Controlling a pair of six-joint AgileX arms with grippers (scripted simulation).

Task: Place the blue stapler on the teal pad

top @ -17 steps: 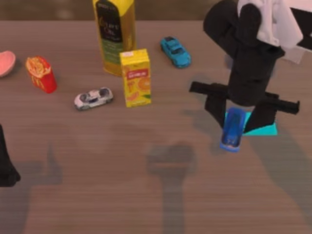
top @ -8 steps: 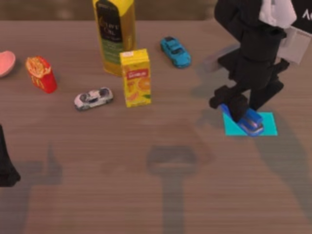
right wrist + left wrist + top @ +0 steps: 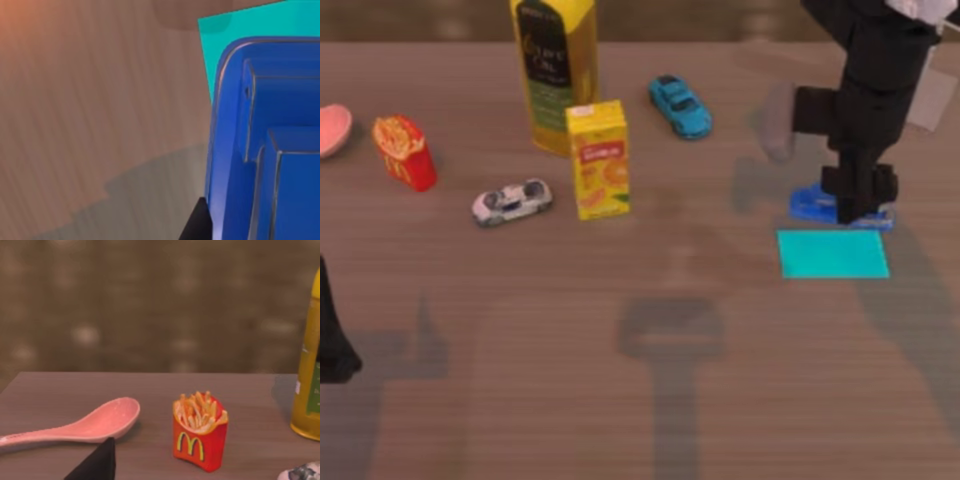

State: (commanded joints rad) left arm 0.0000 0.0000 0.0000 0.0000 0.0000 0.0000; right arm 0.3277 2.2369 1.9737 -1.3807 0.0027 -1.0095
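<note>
The blue stapler (image 3: 812,204) is held crosswise in the air above the far edge of the teal pad (image 3: 833,254), at the right of the table. My right gripper (image 3: 858,198) comes down over the stapler's middle and is shut on it. In the right wrist view the stapler (image 3: 265,150) fills the frame close up, with one dark fingertip (image 3: 201,222) against its side and a corner of the pad (image 3: 225,35) beyond it. The whole pad shows bare in the top view. My left gripper (image 3: 332,350) stays parked at the table's left edge, open.
A tall yellow bottle (image 3: 555,70) and a yellow juice carton (image 3: 599,160) stand at centre back. A teal-blue toy car (image 3: 680,105) lies to their right; a silver toy car (image 3: 511,201), a red fries box (image 3: 405,152) and a pink spoon (image 3: 332,128) lie leftward.
The right arm carried the stapler from the pad's left front, across the pad, to above its far edge, turning it crosswise. The left arm has not moved.
</note>
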